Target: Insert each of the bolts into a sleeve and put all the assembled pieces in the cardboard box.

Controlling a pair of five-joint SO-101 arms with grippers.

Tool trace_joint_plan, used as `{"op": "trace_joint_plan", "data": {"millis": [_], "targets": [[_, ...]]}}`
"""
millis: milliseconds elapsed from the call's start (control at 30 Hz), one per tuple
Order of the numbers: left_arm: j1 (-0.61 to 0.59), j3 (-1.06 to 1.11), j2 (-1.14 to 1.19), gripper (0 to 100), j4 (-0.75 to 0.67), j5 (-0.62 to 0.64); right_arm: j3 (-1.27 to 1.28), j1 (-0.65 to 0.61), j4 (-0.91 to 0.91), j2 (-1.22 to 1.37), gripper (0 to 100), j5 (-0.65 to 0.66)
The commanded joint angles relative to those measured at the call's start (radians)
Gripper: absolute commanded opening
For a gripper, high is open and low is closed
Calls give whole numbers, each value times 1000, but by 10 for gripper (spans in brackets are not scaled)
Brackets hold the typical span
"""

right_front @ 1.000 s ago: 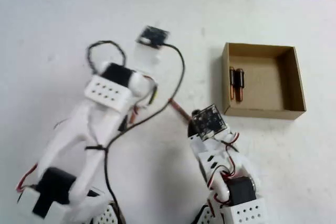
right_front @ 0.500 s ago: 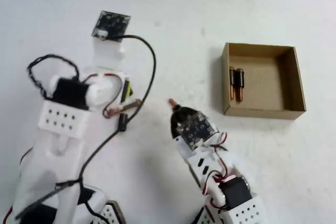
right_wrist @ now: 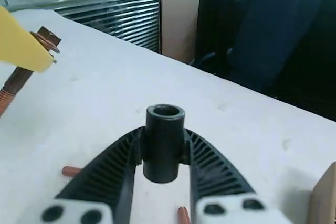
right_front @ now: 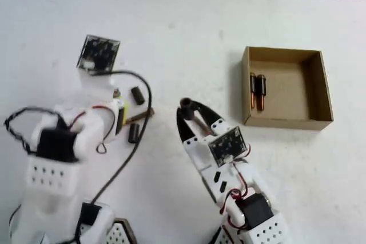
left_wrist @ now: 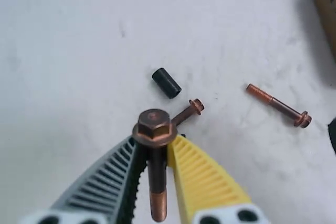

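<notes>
My left gripper (left_wrist: 155,141) is shut on a copper bolt (left_wrist: 154,127), gripped just under its hex head with the shank running back between the grey and yellow fingers. In the high view it sits left of centre (right_front: 118,102). My right gripper (right_wrist: 164,139) is shut on a black sleeve (right_wrist: 164,129) held upright with its bore open, at the table's middle (right_front: 186,106). The cardboard box (right_front: 323,87) stands to the right with two assembled pieces (right_front: 257,91) inside. Two loose sleeves (right_front: 137,95) (right_front: 133,133) and a bolt (right_front: 140,117) lie between the arms.
Another bolt (left_wrist: 278,106) lies on the table under the right gripper (right_front: 200,122). The left arm's black cable (right_front: 134,141) loops over the table near the loose parts. The white table is open at the back and far left.
The left arm has swung left and back toward the near side with its bolt. The right gripper has shifted left and now shows the sleeve held at its tips.
</notes>
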Motion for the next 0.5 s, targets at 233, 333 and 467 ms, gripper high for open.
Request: {"op": "trace_joint_plan", "data": {"millis": [233,333,467], "targets": [[-4,163,-252,22,-279,-5,-61,-12,-42,-13,17,-14],[-1,178,-288,22,-321,-2,-58,-8,-42,-13,17,-14],[8,170,-317,23,-364,0,-28,-7,-45,-13,17,-14]]}}
